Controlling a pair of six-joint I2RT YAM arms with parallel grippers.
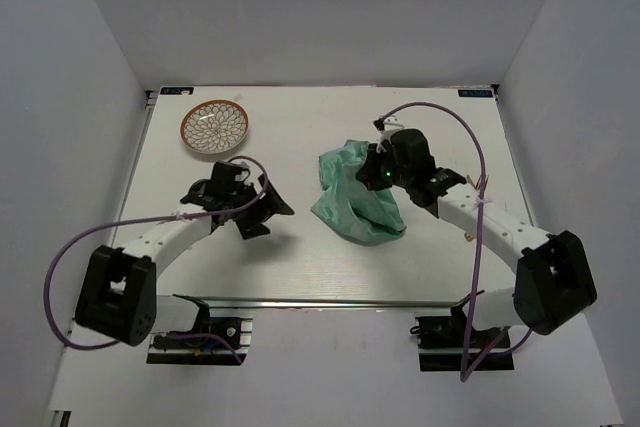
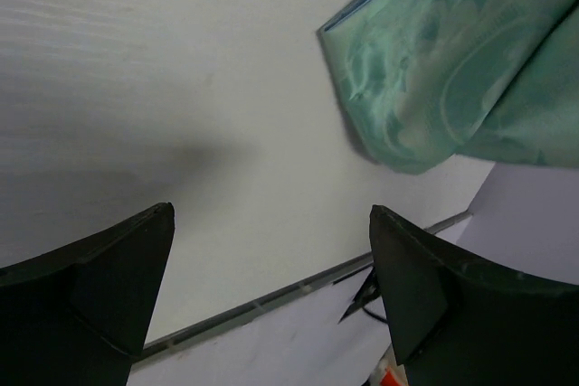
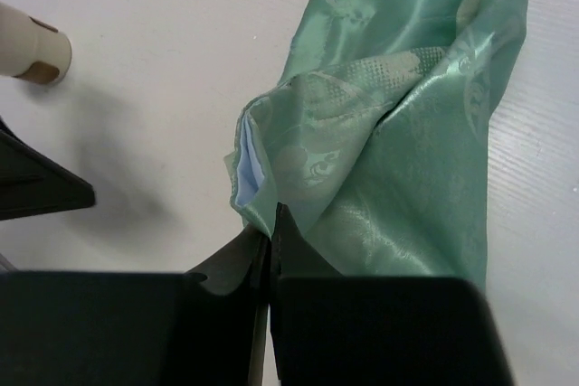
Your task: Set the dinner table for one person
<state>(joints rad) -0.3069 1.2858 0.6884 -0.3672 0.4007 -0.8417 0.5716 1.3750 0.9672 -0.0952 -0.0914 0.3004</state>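
The white dinner table [image 1: 300, 267] has a silver rail along its near edge. A green patterned cloth mat [image 1: 352, 205] lies crumpled right of centre. My right gripper [image 1: 368, 175] is shut on a fold of the mat's edge; in the right wrist view the gripper [image 3: 272, 234] pinches the green cloth [image 3: 398, 160], whose pale blue underside shows. My left gripper [image 1: 268, 211] is open and empty left of the mat. In the left wrist view the left gripper [image 2: 271, 259] hangs over bare table, the mat [image 2: 452, 61] lying beyond it.
A small orange-rimmed patterned bowl [image 1: 214, 127] stands at the far left of the table. A beige rounded cylinder end [image 3: 34, 48] lies on the table left of the mat. White walls enclose the table. The silver rail [image 2: 271, 300] runs along the table's near edge.
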